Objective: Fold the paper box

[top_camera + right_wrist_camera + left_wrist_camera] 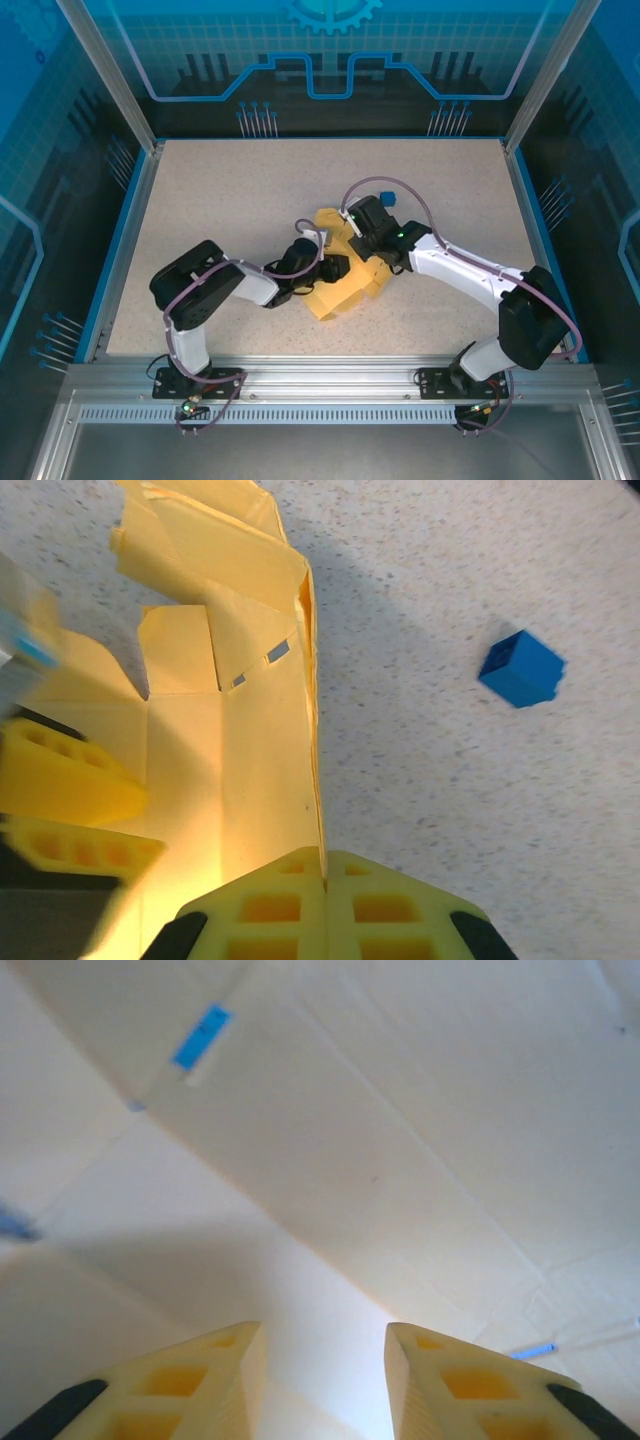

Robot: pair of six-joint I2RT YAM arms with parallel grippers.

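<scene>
Left yellow plastic two-finger tool (pixel 322 1355), jaws parted; right yellow plastic two-finger tool (pixel 323 872), jaws pressed together; both arms bent inward.

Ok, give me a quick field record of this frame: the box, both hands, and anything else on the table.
paper box: pale yellow card, partly folded, mid-table between the two arms
left hand: fingers apart, close up against the card
right hand: shut on the edge of a box panel
blue cube: lying on the table, apart from the box

Black-and-white arms (pixel 455 268) carry lilac cables (pixel 425 212); pincer fingers (pixel 190 1385) are yellow.
</scene>
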